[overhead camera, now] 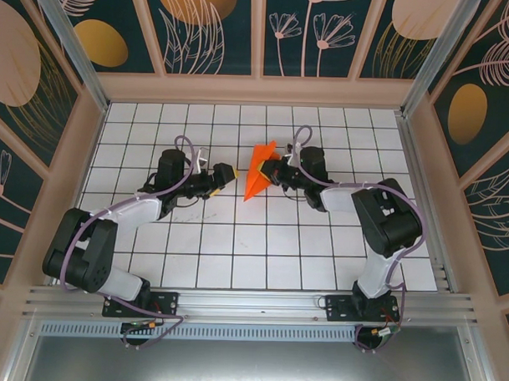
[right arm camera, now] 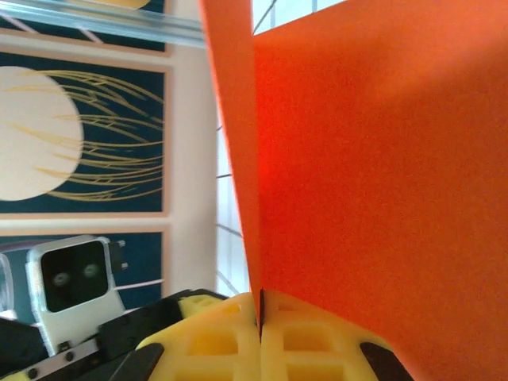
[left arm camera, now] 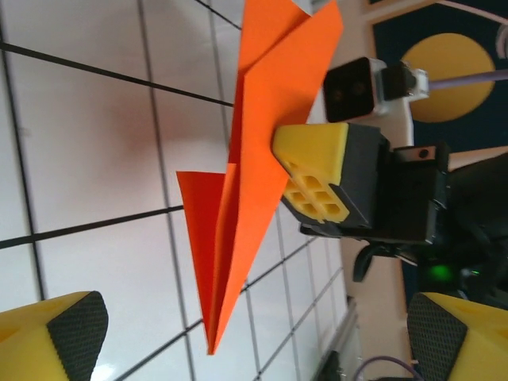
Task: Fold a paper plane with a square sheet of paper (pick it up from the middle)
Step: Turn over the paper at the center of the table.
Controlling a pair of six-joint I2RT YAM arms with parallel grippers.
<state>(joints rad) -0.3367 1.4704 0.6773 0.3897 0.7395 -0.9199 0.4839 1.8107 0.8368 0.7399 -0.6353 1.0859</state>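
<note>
Right gripper point(right arm camera: 260, 321): fingers pressed fully together on the paper plane point(overhead camera: 259, 169), the fold rising straight from the seam between them. The plane stands on edge over the middle of the table point(overhead camera: 236, 248), nose toward the near side. Whether the nose touches cannot be told. Left gripper point(overhead camera: 227, 174): spread wide, holding nothing, just beside the plane. Recommended: hold the pinch square on the center crease and lower gently, without twisting the wings.

We see the plane point(overhead camera: 257, 172), a narrow orange-red dart with lengthwise creases, standing on edge over the far middle of the table point(overhead camera: 236, 248), its point toward the near side, pinched by the right gripper point(overhead camera: 276, 169).
</note>
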